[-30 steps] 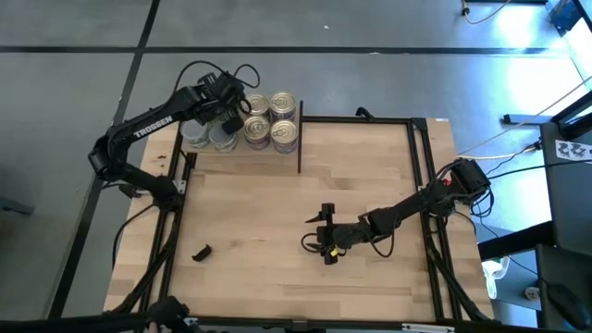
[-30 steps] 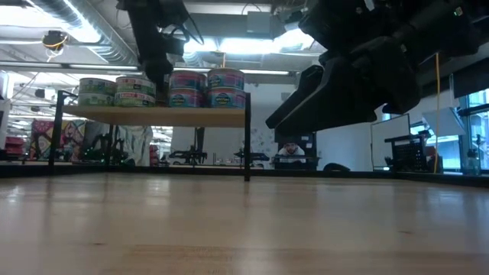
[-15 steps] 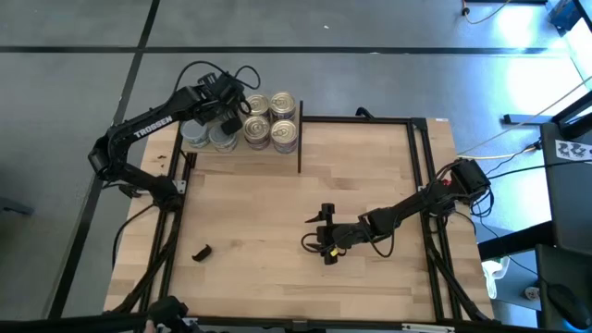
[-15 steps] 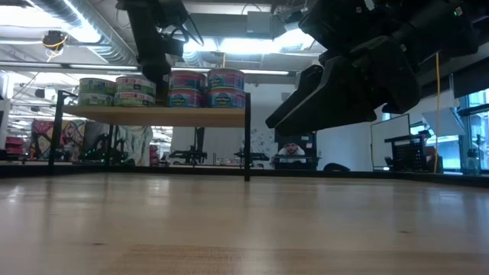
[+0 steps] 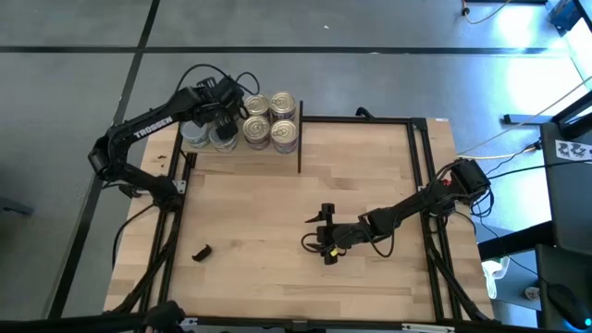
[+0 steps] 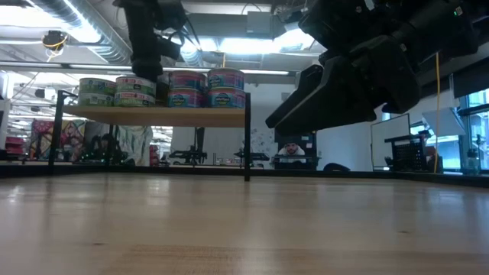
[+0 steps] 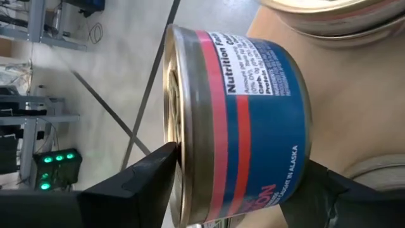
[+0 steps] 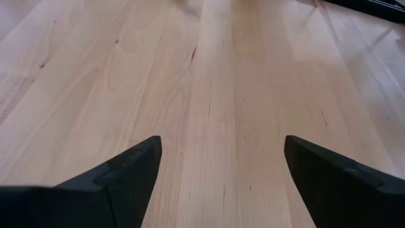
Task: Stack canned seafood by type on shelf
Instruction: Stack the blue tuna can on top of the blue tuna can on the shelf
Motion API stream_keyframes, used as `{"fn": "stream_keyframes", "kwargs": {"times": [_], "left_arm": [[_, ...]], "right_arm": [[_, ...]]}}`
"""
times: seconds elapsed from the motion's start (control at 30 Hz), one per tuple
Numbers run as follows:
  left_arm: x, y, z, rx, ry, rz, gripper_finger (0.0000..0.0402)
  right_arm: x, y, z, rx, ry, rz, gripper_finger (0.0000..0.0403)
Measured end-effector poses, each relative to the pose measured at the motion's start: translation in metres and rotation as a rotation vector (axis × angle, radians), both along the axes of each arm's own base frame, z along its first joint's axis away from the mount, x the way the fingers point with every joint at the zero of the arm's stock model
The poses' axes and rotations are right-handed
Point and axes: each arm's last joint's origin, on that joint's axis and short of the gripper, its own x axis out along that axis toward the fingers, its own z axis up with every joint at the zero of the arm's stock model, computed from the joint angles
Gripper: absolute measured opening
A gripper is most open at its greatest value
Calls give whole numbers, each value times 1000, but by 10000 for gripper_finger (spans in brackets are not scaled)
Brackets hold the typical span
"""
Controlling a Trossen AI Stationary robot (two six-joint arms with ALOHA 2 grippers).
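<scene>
My left pincer [image 5: 225, 109] sits at the shelf [image 6: 153, 115], jaws spread either side of a blue-and-red tin [image 7: 243, 120]; I can't tell if they touch it. The tin reads as rigid, smooth metal, slippery on the label, moderately heavy; I'd take it across the side wall. More tins [image 5: 272, 122] stand just beside it, stacked two high. My right pincer [image 5: 326, 242] hovers spread and empty over bare counter [image 8: 209, 95], well apart. The wood is flat and hard. A lab room with a seated person lies beyond.
</scene>
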Motion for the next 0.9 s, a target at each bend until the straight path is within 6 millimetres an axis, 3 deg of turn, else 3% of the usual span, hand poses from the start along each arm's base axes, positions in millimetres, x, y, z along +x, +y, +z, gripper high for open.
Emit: {"fn": "stream_keyframes", "kwargs": {"times": [0.43, 0.9], "left_arm": [[-12, -13, 18, 48, -62, -13, 243], [-2, -25, 18, 4, -92, -101, 237]], "right_arm": [[1, 0, 1, 7, -17, 0, 332], [1, 0, 1, 7, -17, 0, 332]]}}
